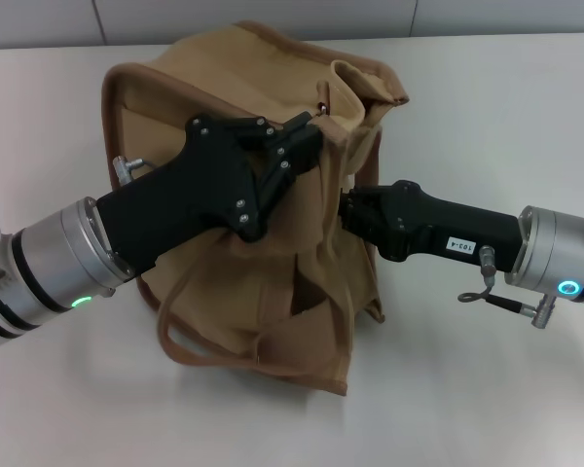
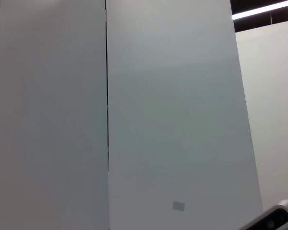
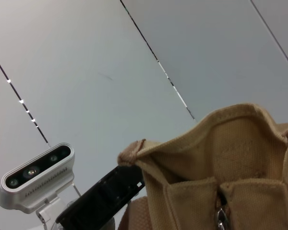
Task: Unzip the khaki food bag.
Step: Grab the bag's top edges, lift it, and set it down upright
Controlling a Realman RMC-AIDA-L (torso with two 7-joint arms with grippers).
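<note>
The khaki food bag [image 1: 234,88] stands in the middle of the white table, tan canvas with brown piping, its top bunched up on the right. My left gripper [image 1: 314,129] reaches across the bag's top, its fingers pinched together at the zipper pull [image 1: 323,108]. My right gripper [image 1: 348,208] presses into the bag's right end, its fingertips closed at the gathered fabric. The right wrist view shows that end of the bag [image 3: 240,139], the silver zipper [image 3: 221,218] and the left gripper's black body [image 3: 103,199]. The left wrist view shows wall panels, a ceiling light and part of a camera unit.
A webbing handle [image 1: 190,345] hangs loose over the bag's near side. The white table [image 1: 487,97] runs all around the bag. A grey camera unit [image 3: 36,177] shows in the right wrist view.
</note>
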